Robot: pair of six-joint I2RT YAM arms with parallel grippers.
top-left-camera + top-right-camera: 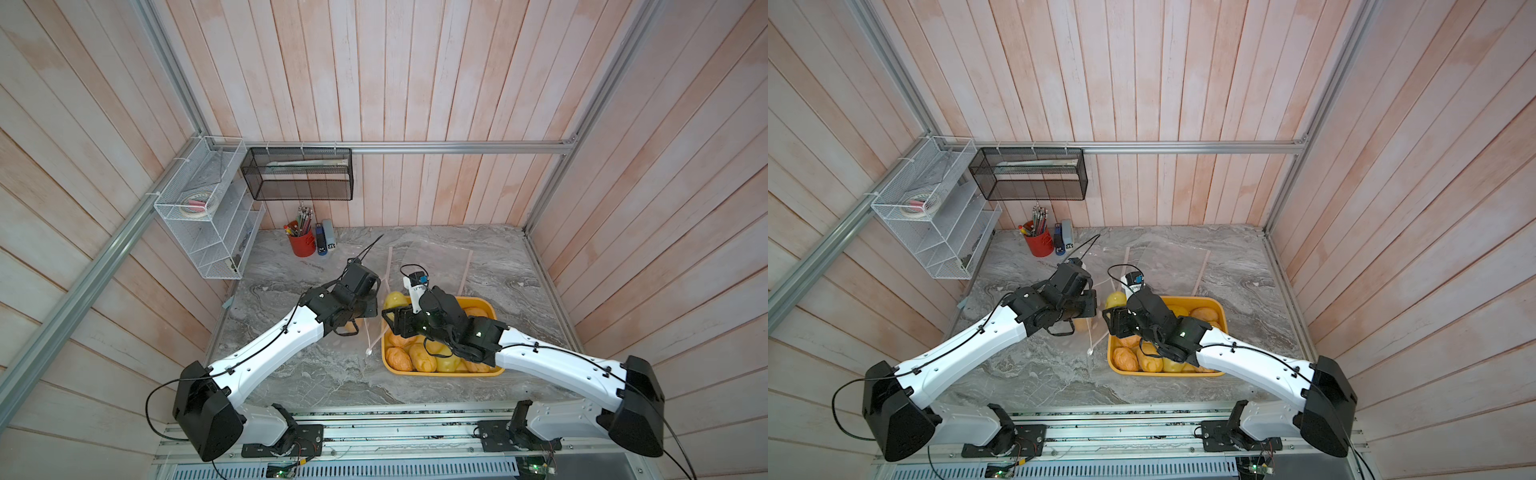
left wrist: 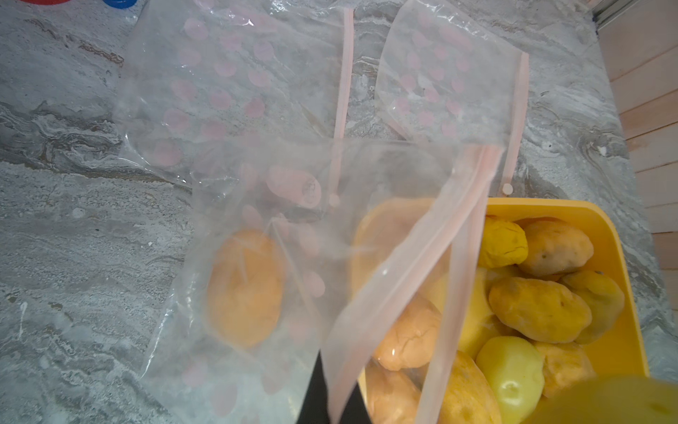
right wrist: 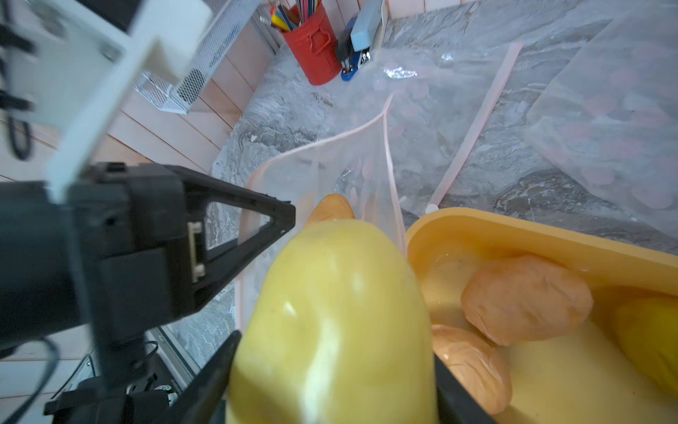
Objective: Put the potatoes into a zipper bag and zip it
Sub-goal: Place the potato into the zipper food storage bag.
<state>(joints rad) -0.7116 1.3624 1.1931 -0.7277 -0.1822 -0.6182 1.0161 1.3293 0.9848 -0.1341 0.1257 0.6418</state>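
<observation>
second potato poised at the mouth of the bag

the right tool point(image 3: 330, 381) is clamped around a greenish-yellow oval potato point(image 3: 330, 293), just over the mouth of the clear plastic zipper bag with pink dots point(image 2: 293, 227). the left tool point(image 2: 330, 400) is closed tight on one pink rim of that bag, lifting it off the grey marbled tabletop point(image 2: 73, 257) just beside the yellow rectangular plastic tray point(image 2: 572, 207). to do it well, i judge: hold the rim high and taut so the mouth gapes, carry the potato past both zip strips, and release low so it settles beside the orange oval potato point(image 2: 245, 288) already inside. count: one potato in the bag, one in the right tool, at least nine tan, orange and yellow potatoes point(image 2: 539, 308) in the tray, some part hidden. there are three bags in all; two spare dotted bags point(image 2: 227, 73) lie flat.
</observation>
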